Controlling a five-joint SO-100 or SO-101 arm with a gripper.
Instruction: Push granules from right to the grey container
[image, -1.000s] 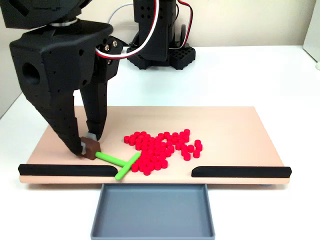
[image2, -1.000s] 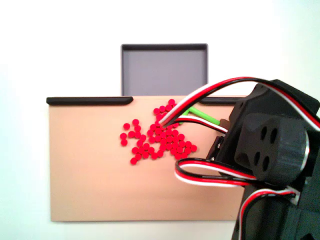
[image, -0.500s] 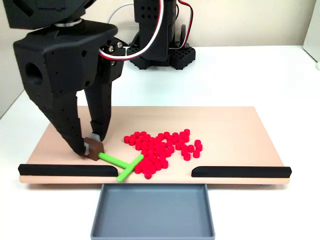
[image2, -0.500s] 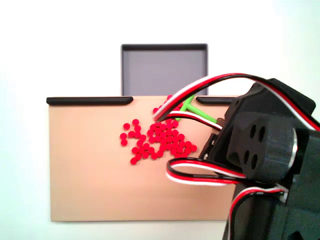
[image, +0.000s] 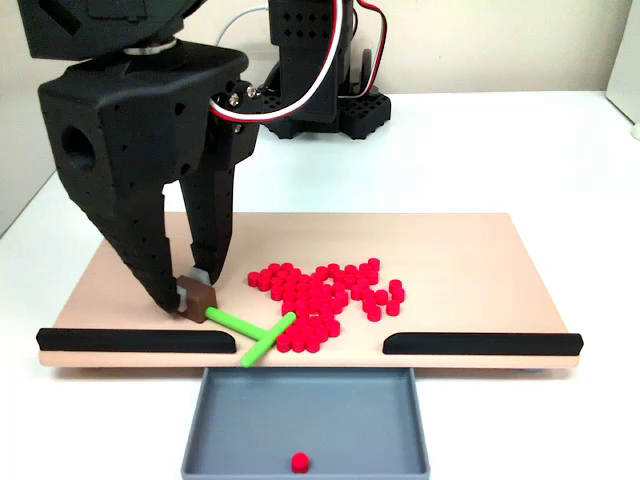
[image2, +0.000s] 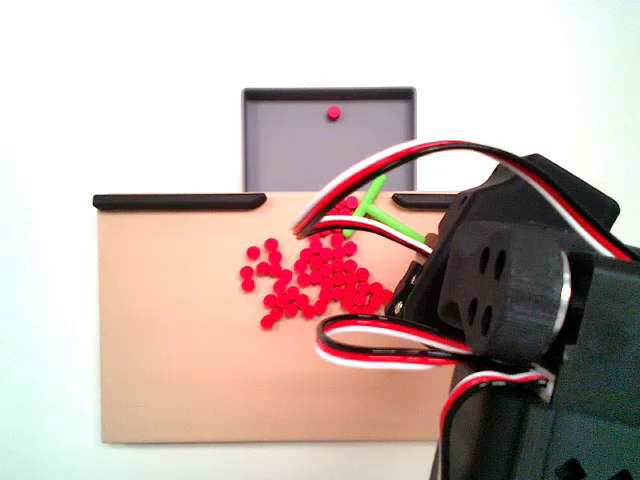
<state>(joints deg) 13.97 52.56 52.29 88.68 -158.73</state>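
Note:
Many red granules lie heaped on the tan board; from above the granules spread across its middle. One granule lies in the grey container, and it shows as a red dot inside the container. My black gripper is shut on the brown end block of a green T-shaped stick, left of the heap. The crossbar touches the heap's near-left edge by the gap between the black strips. From above, the arm hides the gripper; the stick pokes out.
Two black strips line the board's near edge, with a gap over the container. The arm's base stands behind the board. White table surrounds everything. From above, the arm body covers the board's right side.
The gripper and stick moved right toward the heap and the gap. The crossbar swept the heap's edge, and one granule dropped into the container.

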